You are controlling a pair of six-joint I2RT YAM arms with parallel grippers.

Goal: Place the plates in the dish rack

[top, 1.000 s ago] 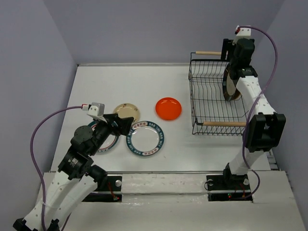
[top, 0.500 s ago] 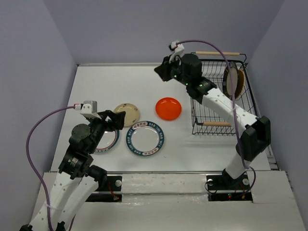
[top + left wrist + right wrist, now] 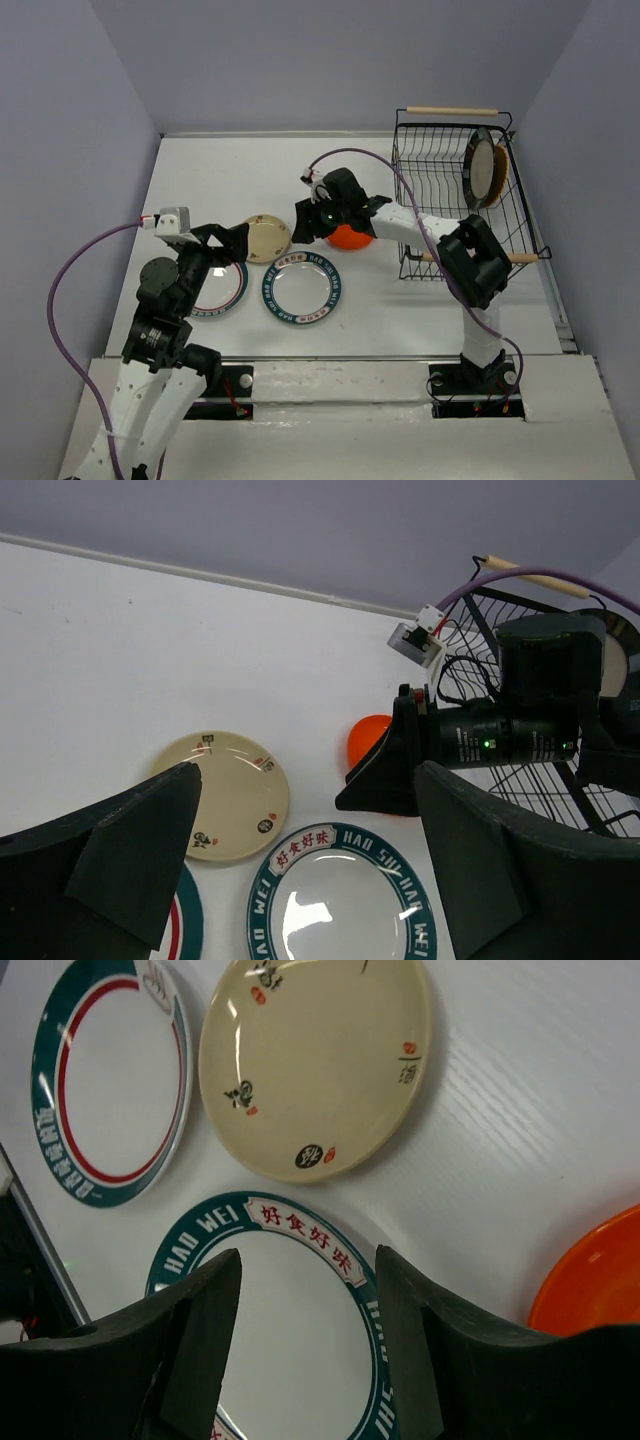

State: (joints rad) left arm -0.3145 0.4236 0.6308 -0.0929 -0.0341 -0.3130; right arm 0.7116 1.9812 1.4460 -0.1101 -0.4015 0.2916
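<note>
Four plates lie flat on the table: the small beige one [image 3: 265, 238], the glossy orange-red one [image 3: 352, 238] half hidden under my right arm, the white blue-lettered one [image 3: 302, 290], and the white teal-pink-rimmed one [image 3: 218, 290] partly under my left arm. The cream dark-rimmed plate [image 3: 484, 168] and the woven tan-orange plate [image 3: 501, 172] stand in the black wire dish rack [image 3: 430, 200]. My right gripper [image 3: 300, 228] is open and empty, low between the beige and orange plates; its view [image 3: 308, 1260] shows the lettered plate [image 3: 290, 1340] below. My left gripper [image 3: 232, 250] is open and empty.
The left wrist view shows the beige plate [image 3: 225, 795], the lettered plate [image 3: 340, 900], a sliver of the teal-rimmed plate [image 3: 192, 916], the orange plate [image 3: 365, 742] and the rack [image 3: 560, 800]. Grey walls enclose the table on three sides.
My right arm left the rack, swung left and came down to the table beside the orange plate. Two plates stay standing in the rack. My left gripper shifted slightly left.
</note>
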